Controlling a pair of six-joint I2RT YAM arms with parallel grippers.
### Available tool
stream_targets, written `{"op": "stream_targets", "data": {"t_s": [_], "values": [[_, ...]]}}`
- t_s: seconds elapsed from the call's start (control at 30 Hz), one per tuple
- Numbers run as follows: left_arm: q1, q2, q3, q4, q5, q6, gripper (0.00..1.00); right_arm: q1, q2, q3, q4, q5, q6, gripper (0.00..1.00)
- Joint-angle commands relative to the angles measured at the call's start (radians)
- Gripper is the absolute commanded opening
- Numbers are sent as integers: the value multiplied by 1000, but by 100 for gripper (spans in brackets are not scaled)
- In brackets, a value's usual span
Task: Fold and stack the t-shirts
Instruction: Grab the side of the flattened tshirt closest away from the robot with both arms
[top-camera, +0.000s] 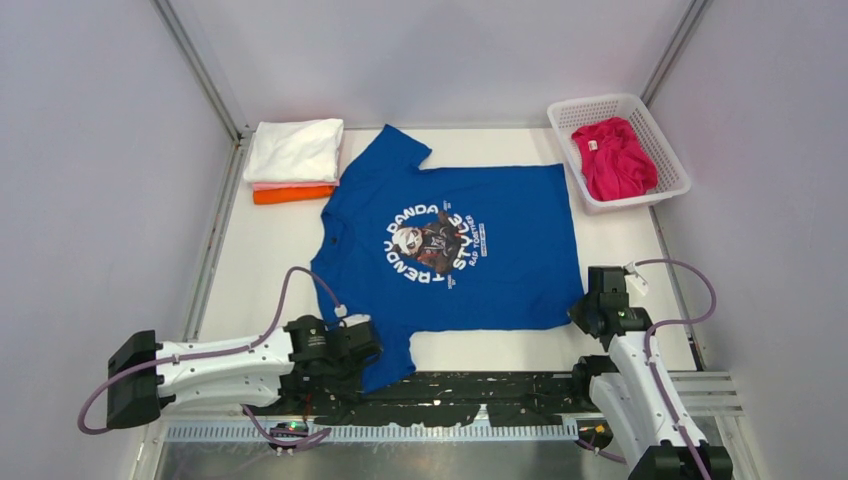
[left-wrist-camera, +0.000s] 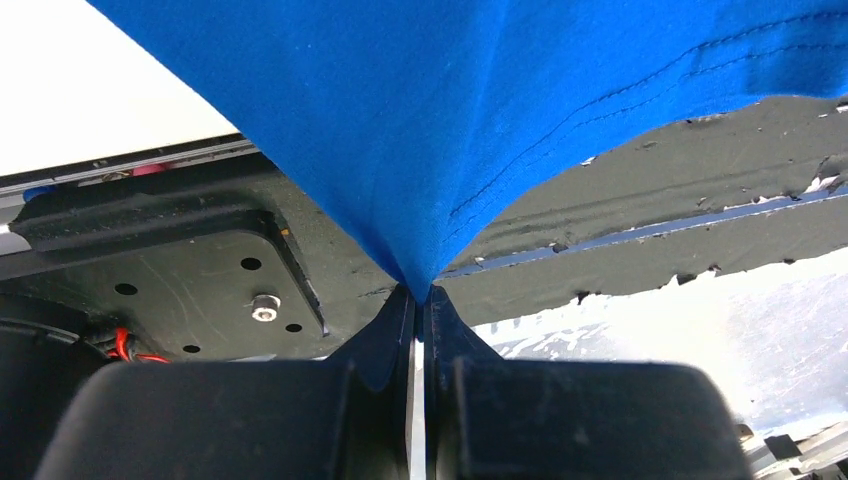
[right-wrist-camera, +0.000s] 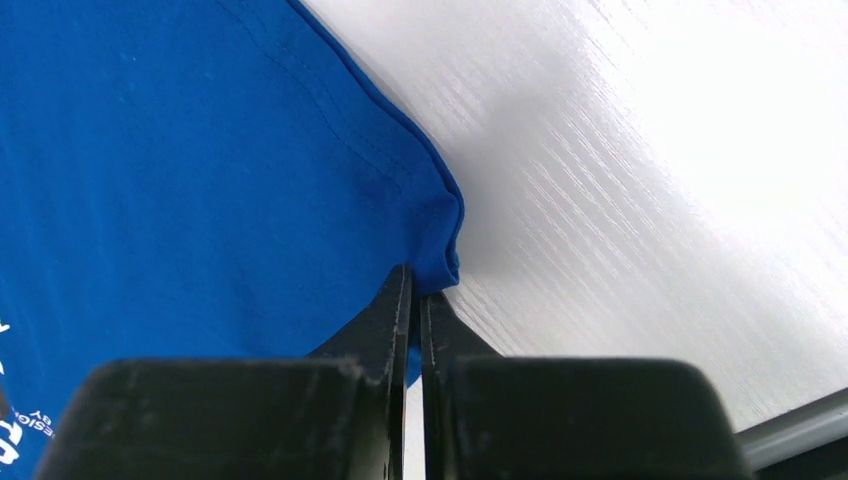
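Blue cloth fills the middle of the white counter (top-camera: 615, 250): the blue tee (top-camera: 480, 270) lies spread flat, print up, with its collar to the left and its hem to the right. The left end effector (left-wrist-camera: 420, 298) is closed tight on the tee's near sleeve, at the near left. In the left wrist view the cloth rises from the pinch in a taut fan above the black mat (left-wrist-camera: 640, 190). The right end effector (right-wrist-camera: 414, 285) is closed as well, nipping the near right hem corner, which bunches into a small fold against the counter. At the far left sits a folded stack: the white tee (top-camera: 295, 150) on top, a pink tee (top-camera: 293, 186) under it and an orange tee (top-camera: 293, 195) at the bottom. The stack lies just beside the blue tee's far sleeve. At the far right, a white basket (top-camera: 672, 165) holds a crumpled magenta tee (top-camera: 615, 155).
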Motion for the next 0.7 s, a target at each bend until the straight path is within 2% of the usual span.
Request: {"op": "stream_targets", "data": {"t_s": [0.0,0.13,0.23,0.43,0.67], "values": [[-20,0,45,-20,-18,-37,0,-3,-45,35,-46,1,-25,5],[-10,20,155,-83,-177,52,0,-3,-57,36,14,-43,-46,5],[43,70,258,-128,-246,143,0,-3,-42,59,56,-79,-65,5],[206,140,339,11,-150,343,0,-3,30,114,101,-127,-131,5],[401,218,455,80,-121,454,0,-3,128,204,121,-127,-183,5]]}}
